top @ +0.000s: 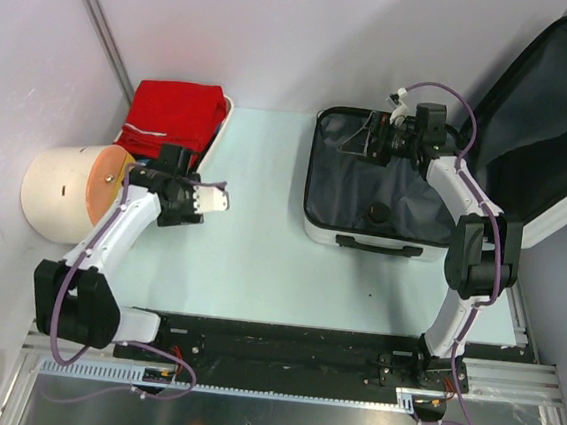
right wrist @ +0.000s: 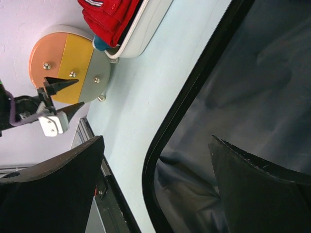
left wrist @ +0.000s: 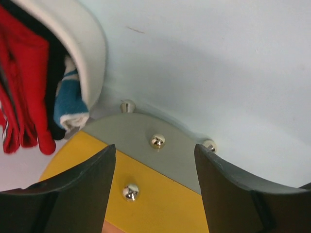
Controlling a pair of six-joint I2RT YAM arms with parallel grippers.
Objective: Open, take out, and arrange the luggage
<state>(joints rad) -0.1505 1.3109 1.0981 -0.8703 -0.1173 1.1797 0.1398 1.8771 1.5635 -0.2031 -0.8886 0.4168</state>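
The luggage point(top: 351, 194) lay open, its lid cut off at the frame edge. The right hand point(top: 367, 136) hung spread over its lining. The left hand point(left wrist: 155, 150), spread too, partly hid the cylinder point(top: 55, 191).

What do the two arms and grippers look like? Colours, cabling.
Both the left arm and right arm have white link shells, black joint housings and a purple cable running outside. The left gripper and right gripper carry matte black, curved, tapering fingers. No markings legible.
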